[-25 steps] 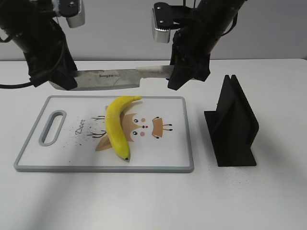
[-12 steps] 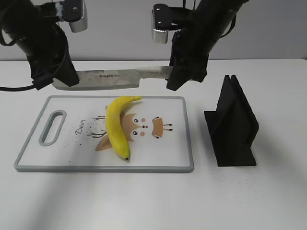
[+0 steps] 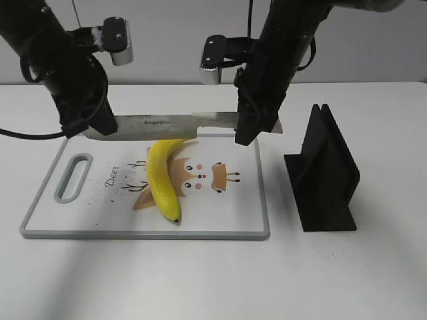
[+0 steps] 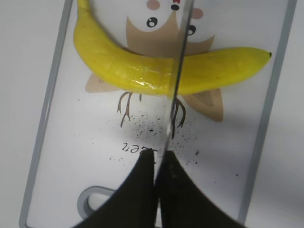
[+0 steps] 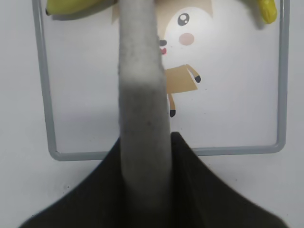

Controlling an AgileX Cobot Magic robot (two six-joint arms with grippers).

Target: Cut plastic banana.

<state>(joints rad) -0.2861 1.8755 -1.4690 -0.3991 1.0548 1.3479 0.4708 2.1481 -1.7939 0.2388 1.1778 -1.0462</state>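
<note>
Plastic banana (image 3: 163,175) lying flat on the white cutting board (image 3: 227,213), stem end toward the far edge, dark tip toward the near edge, long axis running roughly far-to-near with a mild bow to the left. Knife (image 3: 167,123) held level above it, blade stretched left-to-right, so nearly square across the fruit's length. Right gripper (image 3: 255,127) clamped on the pale handle, which fills the gap between the fingers in the right wrist view. Left gripper (image 3: 93,123) pinched narrow on the blade's tip end; in the left wrist view (image 4: 156,161) the thin steel edge runs out from between the two dark fingers with almost no gap either side. From above, in that same view, blade edge crossing the yellow body near its middle; in the exterior view, by contrast, blade sitting over the stem end near the board's far edge, clear of the skin. True crossing point hard to fix from these angles. Judged: still in the approach, no cut yet. Coming move probably a straight descent with both ends kept level, since banana lies directly below the blade, between the two arms, neither clearly nearer. Black knife stand (image 3: 323,173) well apart to the right.
</note>
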